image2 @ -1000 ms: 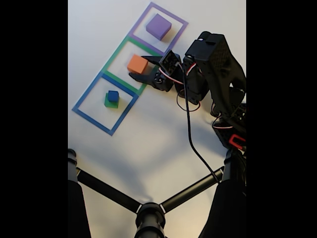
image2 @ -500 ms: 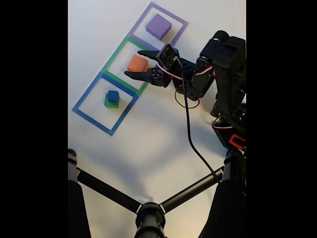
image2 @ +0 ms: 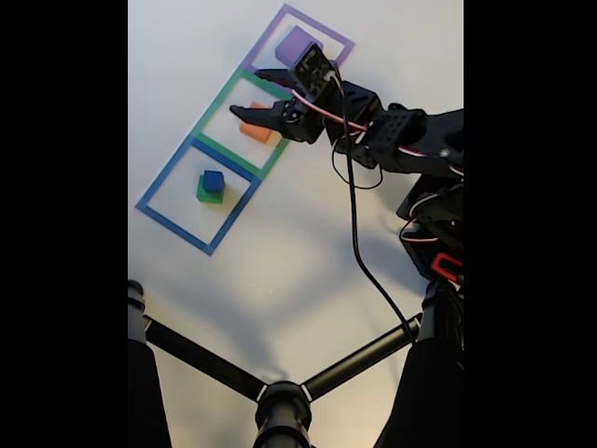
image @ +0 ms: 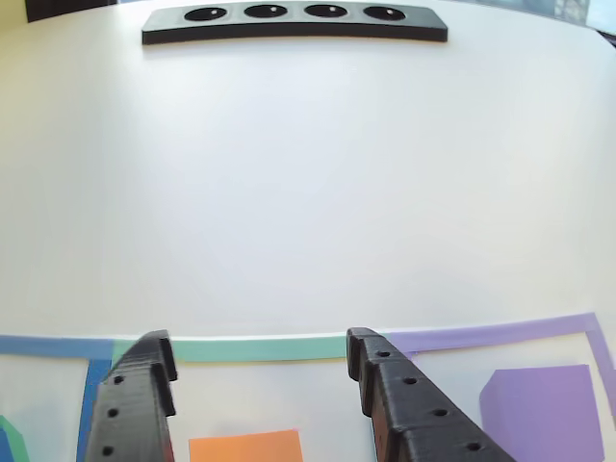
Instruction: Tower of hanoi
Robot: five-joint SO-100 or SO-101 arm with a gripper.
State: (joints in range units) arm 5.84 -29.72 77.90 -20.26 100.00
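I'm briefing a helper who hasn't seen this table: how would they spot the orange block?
In the fixed view, three taped squares run diagonally across the white table. The orange block sits alone in the middle, green-outlined square, under the open end effector. Its neighbours are a purple block and a blue-on-green stack.

- Orange block (image2: 253,131) half covered by the gripper (image2: 245,92) in the fixed view.
- Cut off at the bottom edge in the other view: orange block, purple block (image: 540,412).
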